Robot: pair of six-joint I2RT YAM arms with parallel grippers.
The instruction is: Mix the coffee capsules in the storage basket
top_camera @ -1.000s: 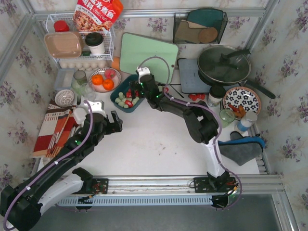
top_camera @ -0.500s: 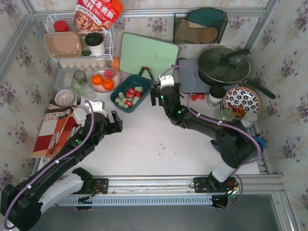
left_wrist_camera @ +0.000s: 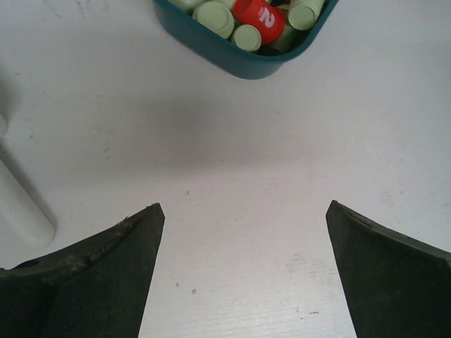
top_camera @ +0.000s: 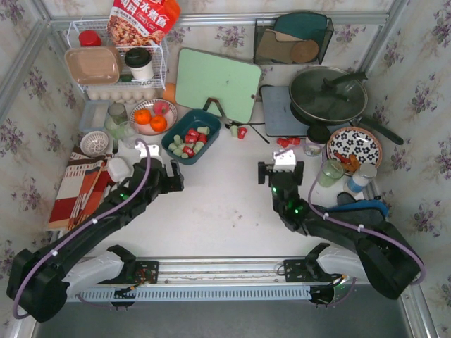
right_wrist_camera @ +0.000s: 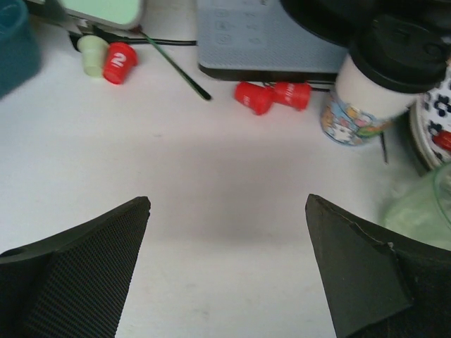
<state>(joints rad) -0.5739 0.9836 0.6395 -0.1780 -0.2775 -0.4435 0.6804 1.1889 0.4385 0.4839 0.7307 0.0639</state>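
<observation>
The storage basket [top_camera: 173, 138], a dark teal bin, stands left of the table's middle and holds red and pale green coffee capsules [top_camera: 188, 141]. Its near corner [left_wrist_camera: 239, 62] shows at the top of the left wrist view with a red capsule [left_wrist_camera: 258, 17] inside. My left gripper [top_camera: 169, 177] [left_wrist_camera: 243, 205] hangs open just short of that corner, with nothing in it. A green capsule [top_camera: 233, 130] [right_wrist_camera: 91, 55] and a red one [top_camera: 242, 132] [right_wrist_camera: 120, 63] lie loose right of the basket. Two more red capsules [top_camera: 285, 141] [right_wrist_camera: 272, 96] lie farther right. My right gripper [top_camera: 280, 170] [right_wrist_camera: 227, 198] is open over bare table, nearer than them.
A green cutting board [top_camera: 217, 84] leans behind the basket. A grey slab [top_camera: 278, 111], a lidded pan [top_camera: 328, 95], a black-lidded cup [top_camera: 316, 139] [right_wrist_camera: 384, 84], a patterned plate [top_camera: 354, 146] and a green glass [top_camera: 331, 171] crowd the right. A bowl of oranges [top_camera: 152, 117] sits left of the basket.
My right arm has drawn back from the basket, to the right and toward the near edge, gripper open. The left gripper has edged a little toward the basket.
</observation>
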